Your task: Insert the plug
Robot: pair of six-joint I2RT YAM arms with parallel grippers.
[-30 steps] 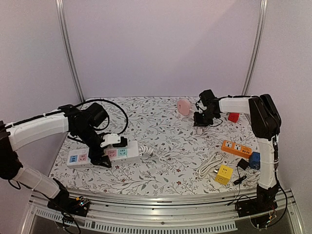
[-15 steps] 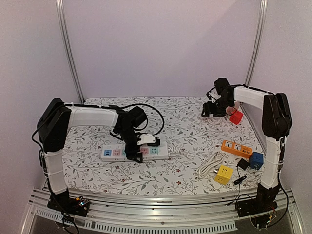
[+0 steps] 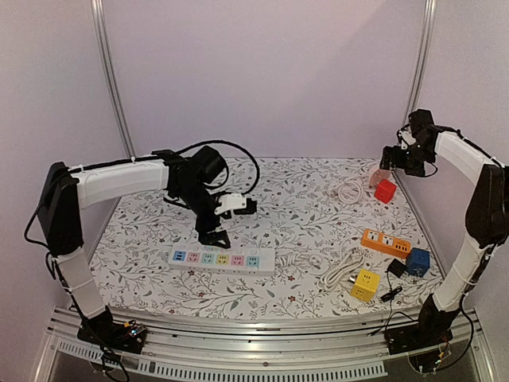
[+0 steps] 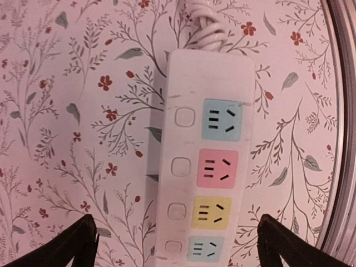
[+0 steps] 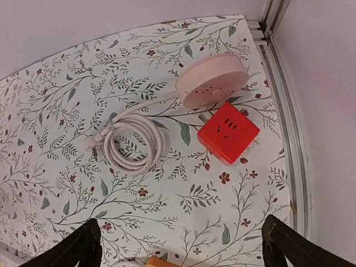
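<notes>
**A:** Left gripper [image 4: 178, 245]: jaws spread wide, nothing between them. It hangs over the white power strip [image 4: 205, 156], clear of it.

**B:** Right gripper [image 5: 183, 247]: also wide apart and empty, high above the pink round socket [image 5: 213, 79], which sits just beside the red cube adapter [image 5: 228, 132].

**A:** Change over the last second: we slid the strip from the left edge toward centre and let go. We moved the pink socket into the back right corner and lifted off.

**B:** The plug [image 5: 95, 146] lies at the loose end of the pink coiled cord [image 5: 136, 142], on the floral cloth [image 5: 50, 100], well apart from the strip.

**A:** We judge staging done and insertion not begun. Next we need a grasp on the red cube adapter, then a long carry.
</notes>
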